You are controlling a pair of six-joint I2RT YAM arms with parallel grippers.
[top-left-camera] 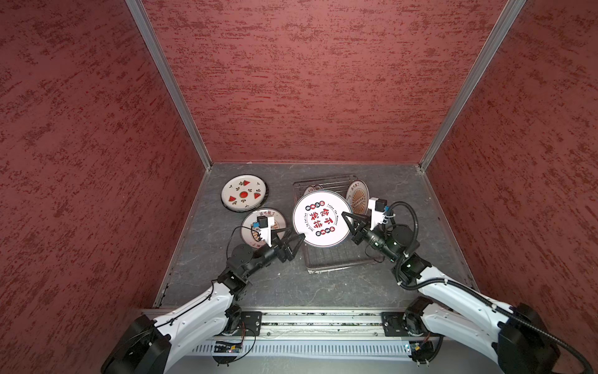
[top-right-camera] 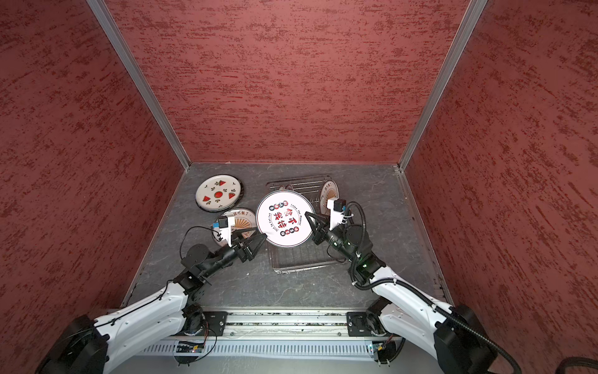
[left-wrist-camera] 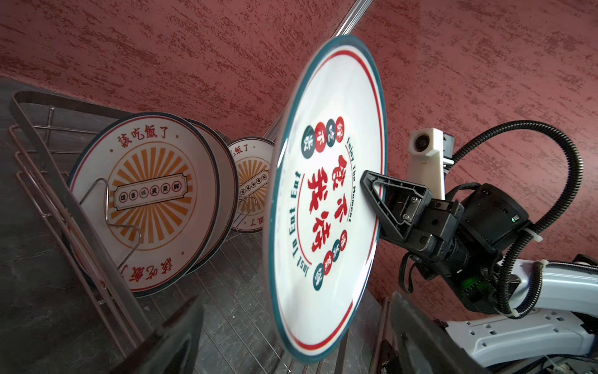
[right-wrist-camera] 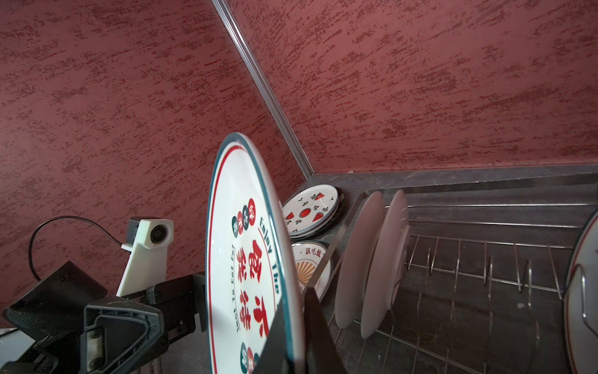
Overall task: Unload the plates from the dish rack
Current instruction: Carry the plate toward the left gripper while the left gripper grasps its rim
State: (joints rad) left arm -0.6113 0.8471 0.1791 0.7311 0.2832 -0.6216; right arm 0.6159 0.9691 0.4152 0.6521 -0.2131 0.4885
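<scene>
A large white plate [top-left-camera: 320, 220] [top-right-camera: 284, 218] with red characters and a teal rim hangs tilted above the silver wire dish rack [top-left-camera: 339, 260] [top-right-camera: 297, 260]. My right gripper [top-left-camera: 345, 216] [right-wrist-camera: 291, 340] is shut on its right rim. My left gripper [top-left-camera: 301, 237] [left-wrist-camera: 291, 340] stands open, one finger on each side of the plate's left rim [left-wrist-camera: 310, 346], with gaps showing. Sunburst plates [left-wrist-camera: 145, 200] [top-left-camera: 356, 192] stand upright in the rack, and two of them [right-wrist-camera: 359, 259] show their white backs.
A watermelon plate [top-left-camera: 243, 193] lies on a dark one at the back left of the table. A sunburst plate [top-left-camera: 254, 226] lies flat in front of it, partly under my left wrist. Red walls [top-left-camera: 97, 162] close in three sides.
</scene>
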